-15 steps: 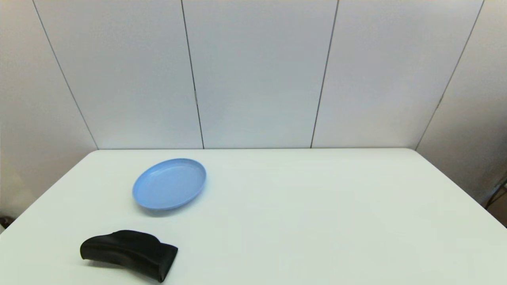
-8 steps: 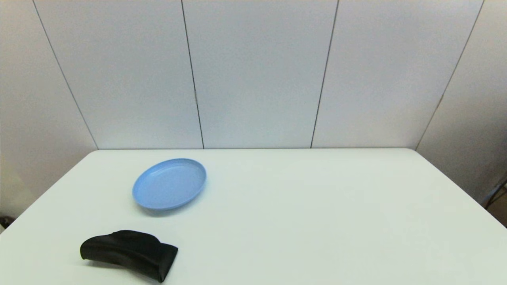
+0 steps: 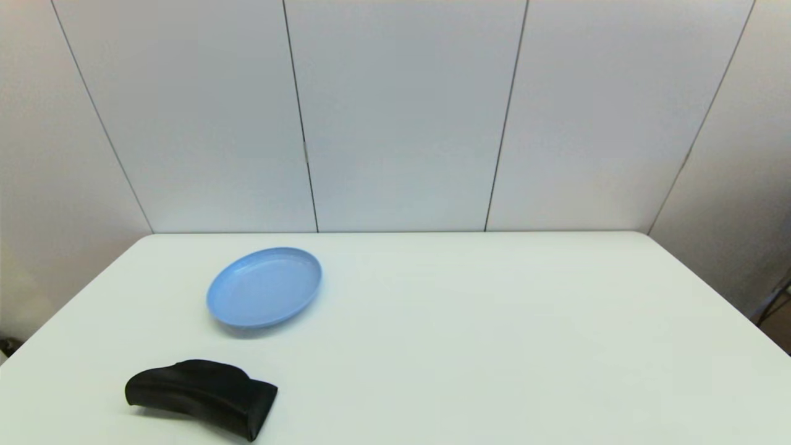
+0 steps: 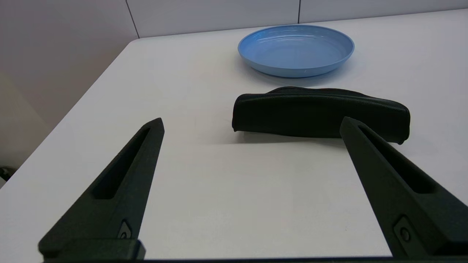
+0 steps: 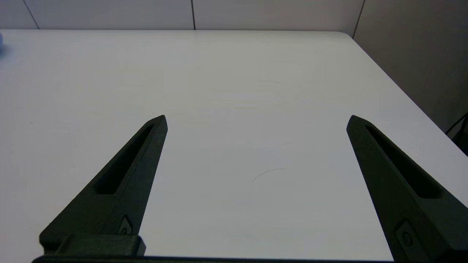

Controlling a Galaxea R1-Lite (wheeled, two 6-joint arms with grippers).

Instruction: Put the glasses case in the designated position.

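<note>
Two grippers are held low over the white table (image 3: 469, 346), each with fingers spread wide and nothing between them. Ahead of the left gripper (image 4: 252, 124), the glasses case (image 4: 320, 115) is seen lying flat, untouched, with the blue plate (image 4: 296, 51) just beyond. Only bare tabletop is faced by the right gripper (image 5: 256, 120).

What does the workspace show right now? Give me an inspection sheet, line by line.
Surface: white table, no mark for a target spot seen.
Job's things: glasses case lies flat near the front left edge, apart from the plate.
Clutter: light blue plate, nothing on it.
Grippers: left tool open, short of the case; right tool open over bare table.
Cables: dark cable off the table's right edge.
Surroundings: grey wall panels.
</note>
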